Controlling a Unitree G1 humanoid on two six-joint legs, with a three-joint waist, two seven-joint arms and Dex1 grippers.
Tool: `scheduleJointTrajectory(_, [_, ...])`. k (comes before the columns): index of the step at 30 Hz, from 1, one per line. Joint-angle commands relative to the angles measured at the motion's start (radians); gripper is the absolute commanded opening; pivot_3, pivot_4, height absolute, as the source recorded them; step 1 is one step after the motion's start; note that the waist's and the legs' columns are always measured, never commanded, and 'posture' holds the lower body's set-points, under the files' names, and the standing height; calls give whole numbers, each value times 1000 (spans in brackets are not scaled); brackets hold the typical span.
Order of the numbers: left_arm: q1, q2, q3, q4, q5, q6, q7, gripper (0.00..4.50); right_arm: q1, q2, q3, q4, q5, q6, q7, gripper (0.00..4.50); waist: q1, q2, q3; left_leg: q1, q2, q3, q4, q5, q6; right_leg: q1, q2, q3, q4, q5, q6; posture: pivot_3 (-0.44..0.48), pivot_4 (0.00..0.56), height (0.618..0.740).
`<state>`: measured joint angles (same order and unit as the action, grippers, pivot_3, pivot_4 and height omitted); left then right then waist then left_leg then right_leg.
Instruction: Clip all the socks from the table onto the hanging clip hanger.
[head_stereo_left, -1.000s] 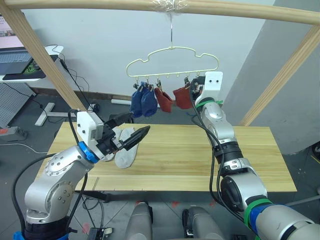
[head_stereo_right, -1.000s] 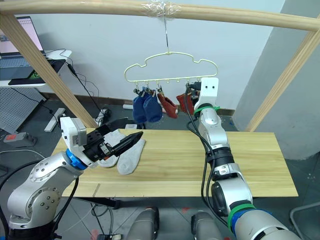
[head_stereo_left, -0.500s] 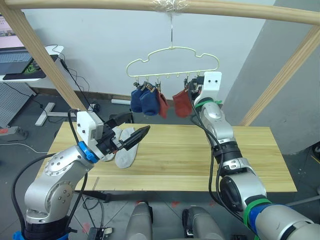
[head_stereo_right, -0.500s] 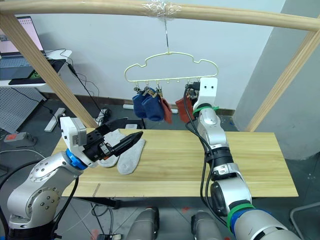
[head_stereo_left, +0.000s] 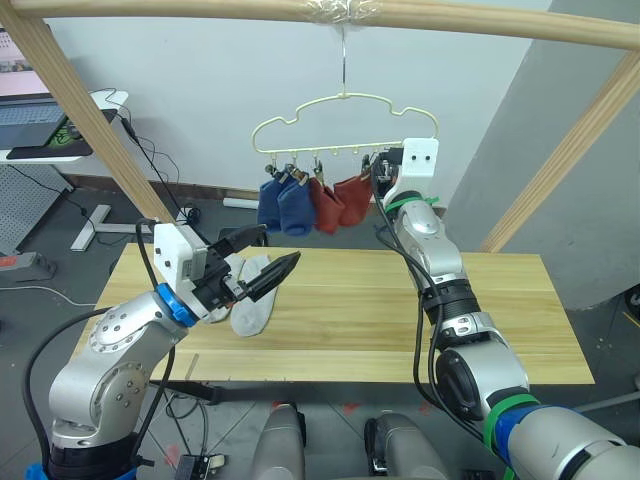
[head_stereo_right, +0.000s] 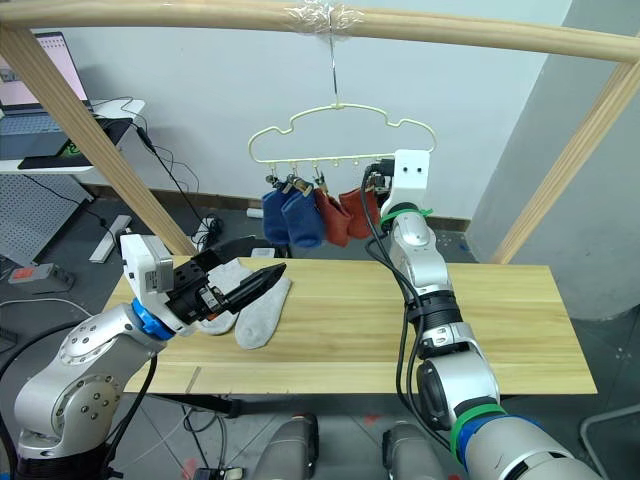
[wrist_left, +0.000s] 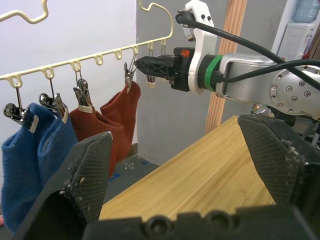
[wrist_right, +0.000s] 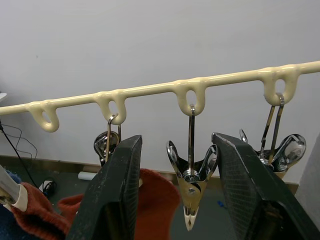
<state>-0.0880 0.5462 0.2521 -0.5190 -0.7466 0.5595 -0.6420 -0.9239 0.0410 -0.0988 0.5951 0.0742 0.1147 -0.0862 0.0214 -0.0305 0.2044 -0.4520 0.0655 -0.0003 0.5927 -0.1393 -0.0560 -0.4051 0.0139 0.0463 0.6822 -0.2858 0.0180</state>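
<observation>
Hanging from a thick wooden pole frame (head_stereo_left: 300, 10), the thin pale-yellow wire clip hanger (head_stereo_left: 345, 122) with a cloud-shaped outline carries four socks on the metal clips of its bottom bar: two blue ankle socks (head_stereo_left: 282, 205) side by side at the robot's left end, then two rust-red ankle socks (head_stereo_left: 340, 203) touching each other just beside them. The right hand (head_stereo_left: 378, 172) is raised to the bar at the right of the red socks; its two black fingers (wrist_right: 117, 190) stand apart, one on each side of an empty hanging metal clip (wrist_right: 190, 179), not touching it, and hold nothing. A further empty clip (wrist_right: 277, 145) hangs beside it towards the bar's end. The left hand (head_stereo_left: 262, 262) hovers high over the left part of the long light wooden plank table (head_stereo_left: 420, 320), fingers spread wide and empty. Two light grey ankle socks (head_stereo_left: 250, 300) lie flat on the table directly under and beside that hand, partly hidden by it; no fingertip touches them. A laptop (head_stereo_left: 30, 115) sits on a separate desk at far left.
</observation>
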Motion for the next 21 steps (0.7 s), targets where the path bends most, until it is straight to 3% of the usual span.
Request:
scheduleJointTrajectory(1, [6,7,8,-40,-8,-23,-4,4500,-30,0,-12,-17,16,-27,4,1729,0,0,0,0,0,0,0,0,0,0,0,0,0,0,0,163,197,740])
scheduleJointTrajectory(4, [8,6,7,-38,-5,-26,-6,4500,-28,1,-12,-20,22,-26,5,685,0,0,0,0,0,0,0,0,0,0,0,0,0,0,0,163,198,740])
scheduleJointTrajectory(7, [12,4,3,-37,-2,-29,-7,4500,-27,0,-10,-23,26,-26,7,14,0,0,0,0,0,0,0,0,0,0,0,0,0,0,0,162,198,740])
scheduleJointTrajectory(14, [30,8,-3,-19,21,-32,-3,4500,-14,-27,-9,-59,48,10,62,5,1,0,0,0,0,0,0,0,0,0,0,0,0,-1,0,162,201,740])
scheduleJointTrajectory(21, [24,14,-71,210,270,-59,124,4500,9,-114,8,-170,101,188,232,5,1,5,3,0,0,0,0,0,0,0,0,0,0,-3,1,139,212,740])
